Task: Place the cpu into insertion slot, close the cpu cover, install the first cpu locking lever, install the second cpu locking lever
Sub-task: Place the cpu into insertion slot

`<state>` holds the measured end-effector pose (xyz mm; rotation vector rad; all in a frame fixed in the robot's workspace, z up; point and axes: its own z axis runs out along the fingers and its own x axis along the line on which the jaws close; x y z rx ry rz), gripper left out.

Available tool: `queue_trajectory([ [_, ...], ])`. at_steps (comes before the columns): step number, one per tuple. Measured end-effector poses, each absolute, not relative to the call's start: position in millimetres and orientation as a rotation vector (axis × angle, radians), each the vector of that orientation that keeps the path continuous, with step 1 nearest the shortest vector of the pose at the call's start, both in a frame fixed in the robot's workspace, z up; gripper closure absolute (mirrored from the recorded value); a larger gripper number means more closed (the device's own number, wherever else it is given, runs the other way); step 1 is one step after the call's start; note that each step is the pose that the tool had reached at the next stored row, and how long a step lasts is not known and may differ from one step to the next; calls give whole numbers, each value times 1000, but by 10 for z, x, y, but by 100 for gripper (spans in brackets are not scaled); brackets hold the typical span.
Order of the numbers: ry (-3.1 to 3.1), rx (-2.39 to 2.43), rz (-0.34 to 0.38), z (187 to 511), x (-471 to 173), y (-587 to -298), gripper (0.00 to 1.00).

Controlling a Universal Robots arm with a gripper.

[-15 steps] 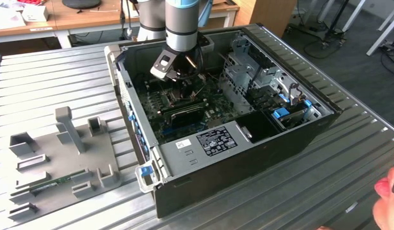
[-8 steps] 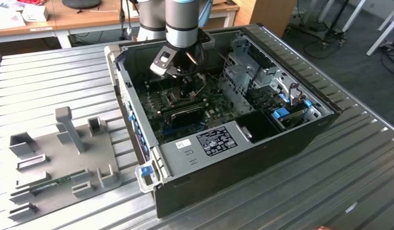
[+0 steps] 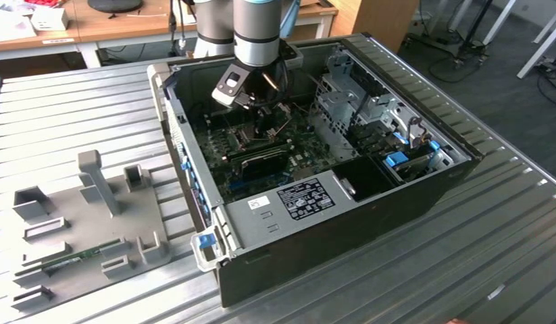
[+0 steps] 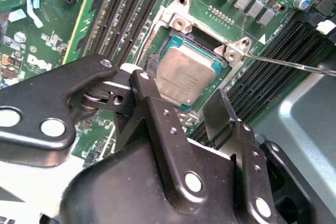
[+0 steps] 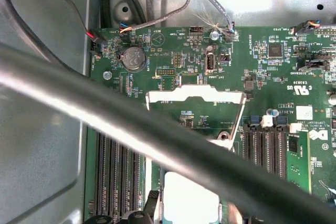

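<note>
Steel slatted table (image 3: 494, 223) carries an open computer case (image 3: 350, 223) lying on its side. A grey parts tray (image 3: 88, 223) sits close beside it, toward the exterior view's left.

Arm (image 3: 257, 30) reaches straight down into the case, over the green motherboard (image 5: 273, 77).

Gripper (image 4: 179, 84): jaws spread wide and low over the socket area. The black fingers (image 4: 157, 114) stand either side of the chip's near edge, nothing lifted between them. Cannot tell whether the pads touch the chip's sides.

Cpu cover (image 5: 195, 94): silver frame swung up and open on its hinge, not closed over the socket. Green board shows through its window in the first wrist view.

Insertion slot (image 4: 199, 38): dark square socket with a silver rim, between two banks of long black memory slots (image 4: 123, 9).

Cpu (image 4: 189, 77): lies flat inside the insertion slot, dull metal top up, uncovered.

Thin locking lever (image 4: 289, 62): a bare wire rod running out from the socket's corner, not latched down.
</note>
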<state>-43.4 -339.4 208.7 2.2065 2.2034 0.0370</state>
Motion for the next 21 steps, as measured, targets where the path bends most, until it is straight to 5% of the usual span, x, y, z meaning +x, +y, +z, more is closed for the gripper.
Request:
queue_trajectory([
  [13,2203,2206,37,2087,-434,-3394,87],
  [21,2203,2206,36,2087,-434,-3394,90],
])
